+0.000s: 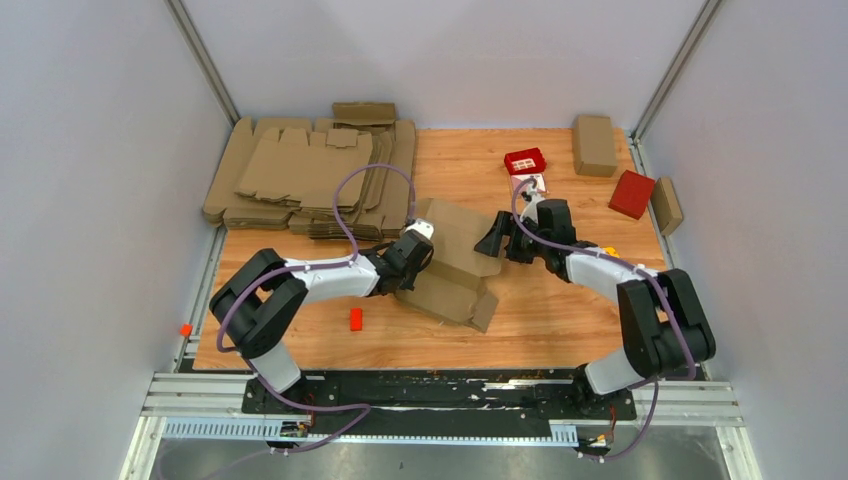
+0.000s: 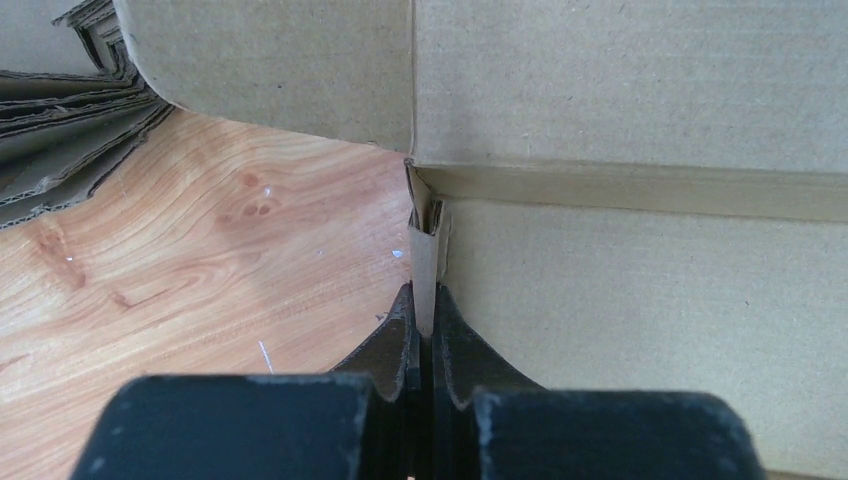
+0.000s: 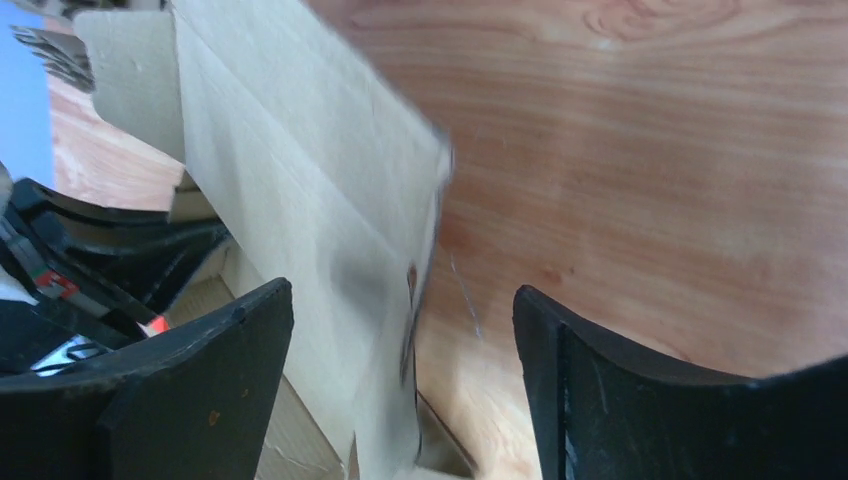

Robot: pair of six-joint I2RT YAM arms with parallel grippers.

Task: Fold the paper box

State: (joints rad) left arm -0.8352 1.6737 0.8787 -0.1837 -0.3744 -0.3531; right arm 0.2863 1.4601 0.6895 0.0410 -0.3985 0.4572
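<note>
The paper box (image 1: 452, 268) is a plain brown cardboard sheet, partly folded, in the middle of the wooden table. My left gripper (image 1: 418, 252) is shut on a thin upright edge of the paper box (image 2: 428, 262); its panels fill the right of the left wrist view. My right gripper (image 1: 497, 240) is open at the box's right side. In the right wrist view a raised flap of the paper box (image 3: 310, 230) stands between the fingers, nearer the left finger (image 3: 200, 380); the right finger (image 3: 640, 400) is over bare wood.
A pile of flat brown cardboard sheets (image 1: 310, 175) lies at the back left. Two red boxes (image 1: 525, 160) (image 1: 632, 193) and two folded brown cartons (image 1: 594, 144) (image 1: 667, 205) sit at the back right. A small red piece (image 1: 356, 319) lies near the front.
</note>
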